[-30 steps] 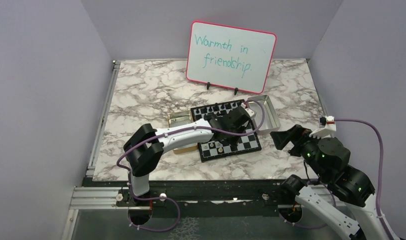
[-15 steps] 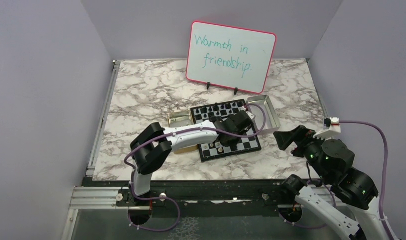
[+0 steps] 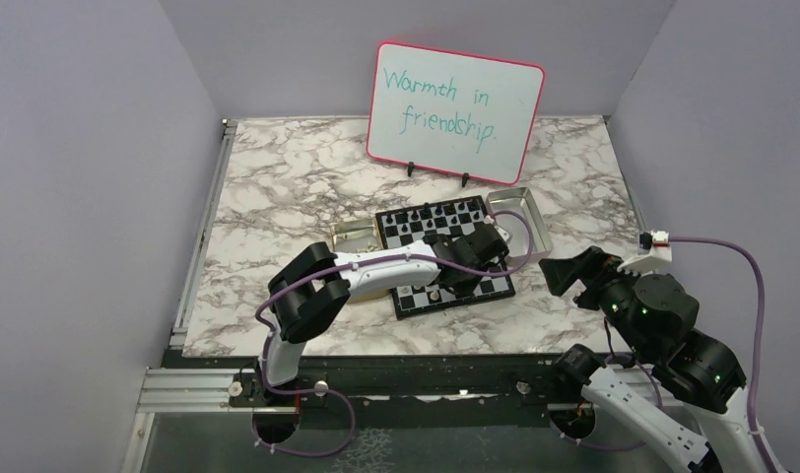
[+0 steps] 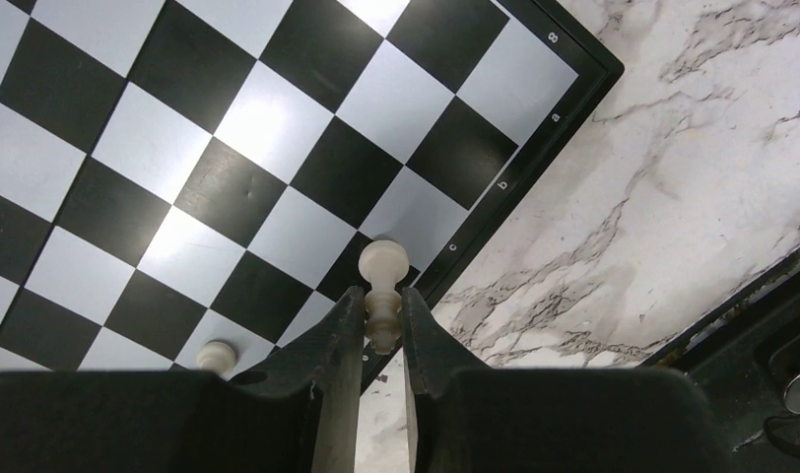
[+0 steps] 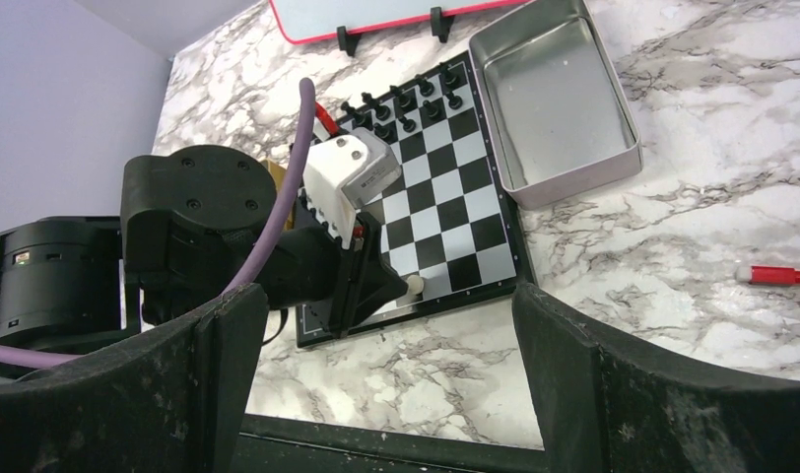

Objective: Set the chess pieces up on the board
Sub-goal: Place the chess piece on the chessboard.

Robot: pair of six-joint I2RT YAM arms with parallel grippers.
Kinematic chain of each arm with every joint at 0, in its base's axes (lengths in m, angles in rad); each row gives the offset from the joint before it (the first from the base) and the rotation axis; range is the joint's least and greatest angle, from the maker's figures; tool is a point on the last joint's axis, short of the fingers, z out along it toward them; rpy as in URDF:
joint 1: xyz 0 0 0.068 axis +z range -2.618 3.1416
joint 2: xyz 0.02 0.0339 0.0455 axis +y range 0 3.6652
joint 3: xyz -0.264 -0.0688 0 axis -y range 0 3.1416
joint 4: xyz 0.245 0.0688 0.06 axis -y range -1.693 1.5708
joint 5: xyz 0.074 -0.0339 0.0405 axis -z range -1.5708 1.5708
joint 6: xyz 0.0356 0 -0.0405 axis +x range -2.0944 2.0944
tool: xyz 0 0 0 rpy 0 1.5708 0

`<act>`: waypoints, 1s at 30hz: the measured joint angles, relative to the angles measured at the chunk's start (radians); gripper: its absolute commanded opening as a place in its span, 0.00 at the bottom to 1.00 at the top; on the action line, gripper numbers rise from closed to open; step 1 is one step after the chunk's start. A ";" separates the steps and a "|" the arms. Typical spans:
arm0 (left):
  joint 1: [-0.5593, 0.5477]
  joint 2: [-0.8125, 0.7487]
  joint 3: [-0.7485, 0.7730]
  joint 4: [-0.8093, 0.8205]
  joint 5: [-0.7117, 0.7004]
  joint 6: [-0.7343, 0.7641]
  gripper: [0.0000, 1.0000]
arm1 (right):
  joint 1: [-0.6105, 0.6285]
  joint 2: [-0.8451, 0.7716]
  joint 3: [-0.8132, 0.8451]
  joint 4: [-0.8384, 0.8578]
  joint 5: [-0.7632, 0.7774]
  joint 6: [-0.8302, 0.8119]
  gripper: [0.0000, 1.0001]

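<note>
Our left arm [image 3: 376,264] reaches forward, its left gripper [image 4: 381,307] pinched narrow on a cream chess piece [image 4: 383,266] between its fingertips; our right gripper [image 3: 564,268] hangs raised, jaws wide apart.

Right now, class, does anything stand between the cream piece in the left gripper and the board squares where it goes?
Nothing visible does. The left gripper holds the cream piece over the board at its edge row; the squares beside it are bare, and another cream piece stands off to one side.

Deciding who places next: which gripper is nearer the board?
Left. Left gripper is over the board's near edge, shut on a cream piece; right gripper is open, off its right side.
</note>
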 measured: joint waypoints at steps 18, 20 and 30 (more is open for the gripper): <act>-0.027 0.016 0.040 -0.142 -0.016 0.005 0.17 | 0.000 -0.001 -0.027 0.000 -0.002 0.012 1.00; -0.027 0.016 0.042 -0.150 -0.016 0.005 0.17 | 0.000 -0.002 -0.040 0.000 -0.006 0.019 0.99; -0.023 -0.074 0.042 -0.161 0.001 0.003 0.17 | 0.000 0.000 -0.179 0.052 -0.125 0.080 0.91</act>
